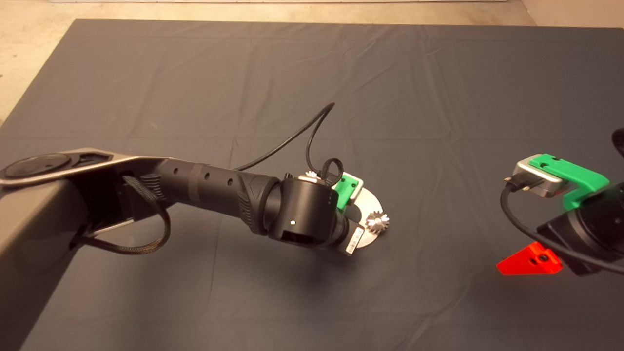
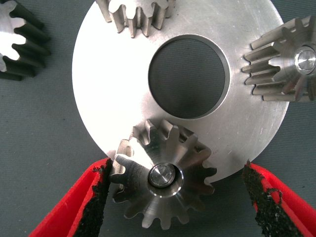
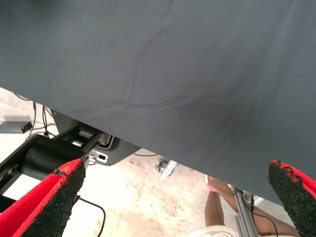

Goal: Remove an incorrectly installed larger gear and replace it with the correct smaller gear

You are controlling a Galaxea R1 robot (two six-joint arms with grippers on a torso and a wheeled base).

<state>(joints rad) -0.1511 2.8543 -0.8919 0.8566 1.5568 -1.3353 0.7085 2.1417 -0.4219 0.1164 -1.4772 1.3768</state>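
Mat (image 1: pixel 438 97): dark grey woven cloth, matt, creased.
Round plate (image 2: pixel 113 94): bare metal, brushed, fine circular scratch marks, dull sheen.
Larger gear (image 2: pixel 165 180): bright silver metal, machined, glossy tooth faces; polished pin at centre.
Gear at plate edge (image 2: pixel 284 64): same shiny metal.
Loose gear off plate (image 2: pixel 17 42): metal, darker flanks.
Left claw (image 2: pixel 175 197): fingers (image 2: pixel 64 217) smooth red plastic; pads black, rough, crumbly, worn.
Right claw (image 3: pixel 177 197): same.
Floor (image 3: pixel 133 197): pale, mottled, matt.

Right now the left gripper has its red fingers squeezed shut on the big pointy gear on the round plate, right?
Not quite. The left wrist view shows the left gripper open, its fingers on either side of the larger gear on the round plate, not squeezing it.
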